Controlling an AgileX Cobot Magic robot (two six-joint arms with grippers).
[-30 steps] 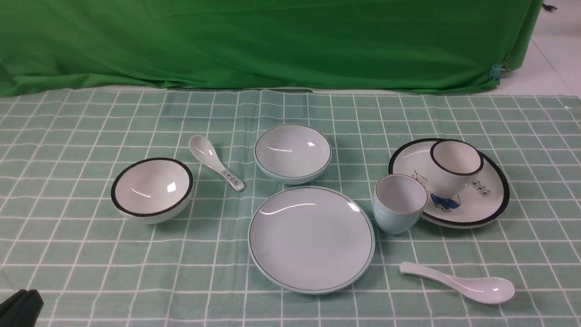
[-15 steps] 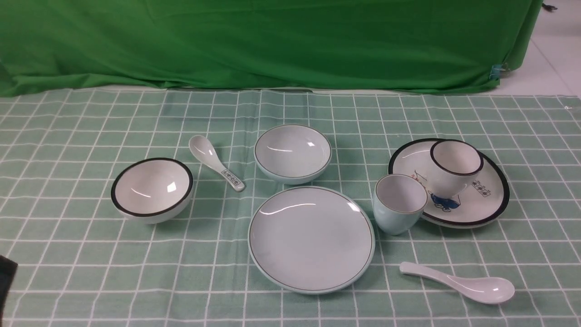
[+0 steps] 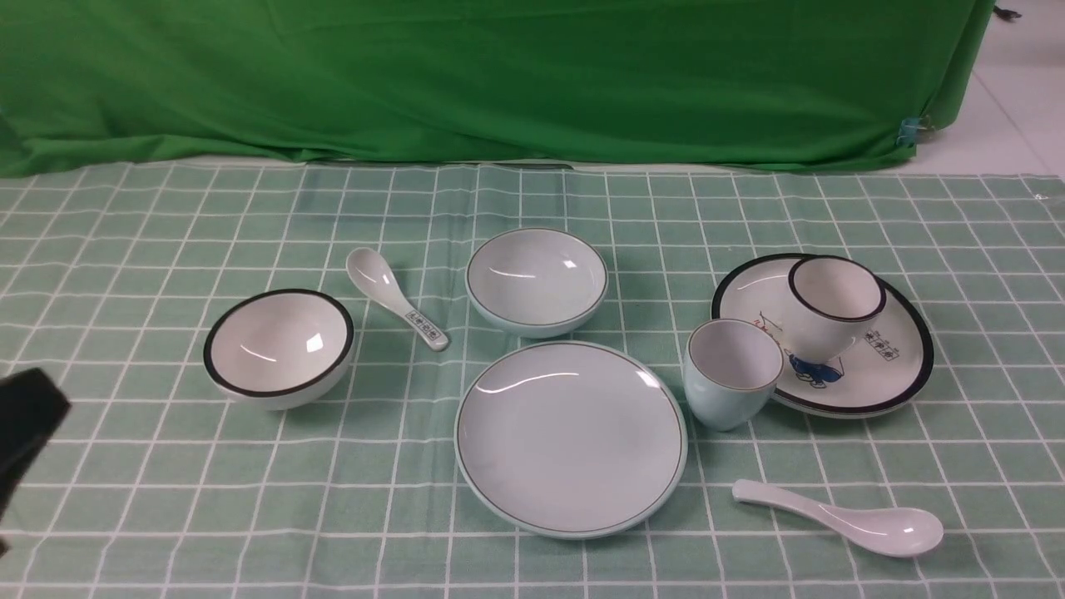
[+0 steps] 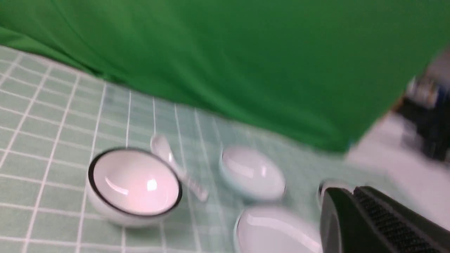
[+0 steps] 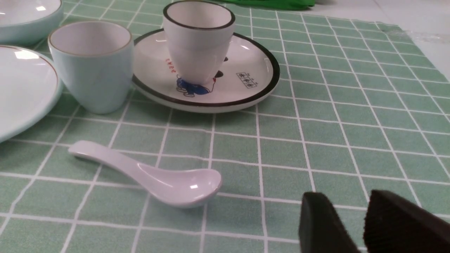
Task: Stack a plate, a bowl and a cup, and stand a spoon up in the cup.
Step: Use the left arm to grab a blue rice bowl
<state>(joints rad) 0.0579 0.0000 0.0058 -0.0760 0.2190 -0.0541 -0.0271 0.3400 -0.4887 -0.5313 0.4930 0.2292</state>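
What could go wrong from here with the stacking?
The pale blue cup stands tight between the pale blue plate and the black-rimmed plate; a grasp there may knock either. The left gripper is nearest the black-rimmed bowl, a lookalike of the pale blue bowl, so a wrong pick is possible.

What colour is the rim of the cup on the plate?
Black, on a white cup; clearest in the right wrist view.

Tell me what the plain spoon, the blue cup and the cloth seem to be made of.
Spoon: probably glazed ceramic, glossy white with sharp highlights; hard plastic is possible. Cup: probably glazed ceramic too, smooth pale blue, thick wall, thin dark rim line. Cloth: woven fabric, matte, checked, with slight creases.
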